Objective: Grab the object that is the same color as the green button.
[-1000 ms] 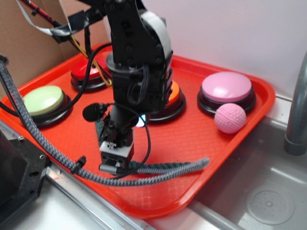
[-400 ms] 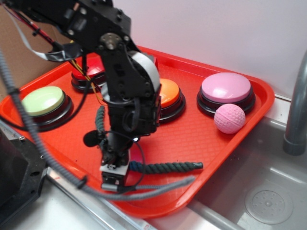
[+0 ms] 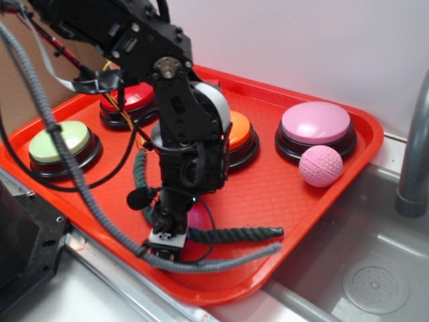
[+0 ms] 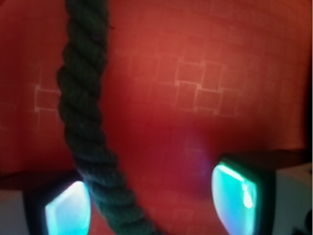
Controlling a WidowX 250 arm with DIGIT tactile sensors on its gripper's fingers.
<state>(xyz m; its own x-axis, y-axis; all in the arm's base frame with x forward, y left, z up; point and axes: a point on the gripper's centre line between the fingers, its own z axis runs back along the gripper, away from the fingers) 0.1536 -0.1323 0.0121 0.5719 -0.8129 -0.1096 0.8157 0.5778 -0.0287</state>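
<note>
The dark green twisted rope (image 3: 231,235) lies on the red tray (image 3: 335,181), curving from behind the arm at the left round to the front middle. In the wrist view the rope (image 4: 85,122) runs down between the two fingertips, close to the left pad (image 4: 68,208), with a wide gap to the right pad (image 4: 234,193). My gripper (image 3: 167,240) (image 4: 151,200) is open, low over the tray and straddling the rope. The green button (image 3: 60,142), pale green on a black base, sits at the tray's far left.
Red button (image 3: 131,100), orange button (image 3: 240,131) and pink button (image 3: 316,123) line the tray's back. A pink ball (image 3: 322,166) rests in front of the pink button. My grey braided cable (image 3: 221,260) loops along the tray's front edge. A metal sink (image 3: 375,268) lies right.
The arm has shifted slightly back and lowered onto the rope. The grey cable has swung along the front edge. The rope has stayed in place.
</note>
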